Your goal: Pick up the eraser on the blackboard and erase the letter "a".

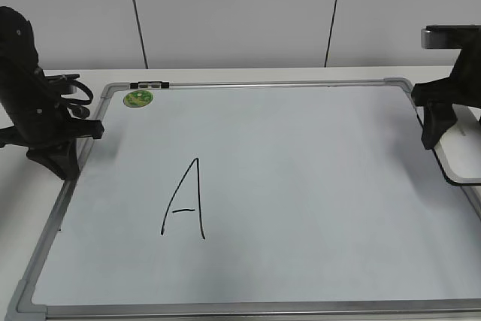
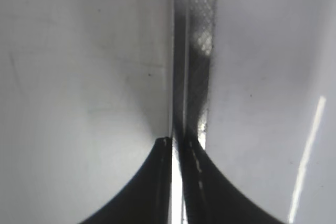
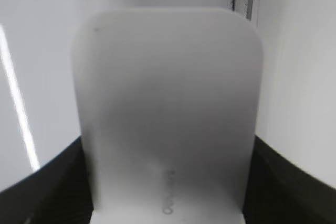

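The blackboard (image 1: 316,186) is a white board in a silver frame that lies flat on the table. Only a large capital "A" (image 1: 186,201) is written on it; no small "a" shows in any view. The eraser (image 1: 460,157), white with a dark lower edge, is at the board's right edge. It fills the right wrist view (image 3: 168,93), held between my right gripper's (image 3: 168,150) jaws. That gripper (image 1: 432,129) is over the right frame. My left gripper (image 1: 64,159) is shut on the board's left frame (image 2: 202,51), the thin edge between its tips.
A small round green magnet (image 1: 138,98) sits at the board's top left. A dark clip (image 1: 149,84) is on the top frame beside it. A grey wall stands behind the white table (image 1: 225,74).
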{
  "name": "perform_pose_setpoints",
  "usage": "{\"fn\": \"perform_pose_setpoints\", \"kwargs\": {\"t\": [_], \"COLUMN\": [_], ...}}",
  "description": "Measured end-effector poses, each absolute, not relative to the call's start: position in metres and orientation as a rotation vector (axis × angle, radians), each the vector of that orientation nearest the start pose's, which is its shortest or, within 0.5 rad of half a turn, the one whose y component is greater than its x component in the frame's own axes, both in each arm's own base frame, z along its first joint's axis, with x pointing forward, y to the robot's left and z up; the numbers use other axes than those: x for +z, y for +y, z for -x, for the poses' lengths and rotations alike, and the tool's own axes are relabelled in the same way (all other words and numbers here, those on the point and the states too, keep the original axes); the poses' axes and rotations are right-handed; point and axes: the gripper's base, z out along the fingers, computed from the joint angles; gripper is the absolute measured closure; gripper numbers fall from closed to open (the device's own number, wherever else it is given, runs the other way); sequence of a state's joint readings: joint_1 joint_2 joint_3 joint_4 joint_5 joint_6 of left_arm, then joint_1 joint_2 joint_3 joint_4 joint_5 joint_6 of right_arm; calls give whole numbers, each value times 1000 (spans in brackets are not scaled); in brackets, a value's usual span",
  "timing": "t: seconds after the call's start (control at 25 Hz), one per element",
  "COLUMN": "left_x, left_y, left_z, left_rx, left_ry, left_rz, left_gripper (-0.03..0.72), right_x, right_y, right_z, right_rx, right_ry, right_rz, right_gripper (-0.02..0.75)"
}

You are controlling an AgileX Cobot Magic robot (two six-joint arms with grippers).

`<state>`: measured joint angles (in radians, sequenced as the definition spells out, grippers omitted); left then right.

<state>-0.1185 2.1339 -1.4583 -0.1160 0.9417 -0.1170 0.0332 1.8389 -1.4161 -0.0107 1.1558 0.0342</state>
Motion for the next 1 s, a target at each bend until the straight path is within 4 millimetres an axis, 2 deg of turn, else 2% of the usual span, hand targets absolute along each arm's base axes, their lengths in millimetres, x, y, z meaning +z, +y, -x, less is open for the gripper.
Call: {"fn": "perform_pose_setpoints", "kwargs": {"t": [0.36, 0.48, 0.64, 1.0], "left_x": [130, 130, 130, 130], "left_y": [-57, -57, -57, -57], "left_z": [-404, -404, -404, -404], "left_rx": [-153, -153, -153, -153], "left_ry": [3107, 3107, 3109, 3109], "left_rz": [100, 100, 100, 100], "left_gripper": [660, 660, 660, 660], "right_x": [204, 194, 180, 180], "right_y": [-10, -17, -21, -21], "right_z": [-411, -421, -426, -426], "right_rx": [73, 73, 70, 70], "right_ry": [3109, 3117, 3144, 3145], "right_rz": [-16, -32, -41, -39], "right_gripper": [213, 213, 213, 213]}}
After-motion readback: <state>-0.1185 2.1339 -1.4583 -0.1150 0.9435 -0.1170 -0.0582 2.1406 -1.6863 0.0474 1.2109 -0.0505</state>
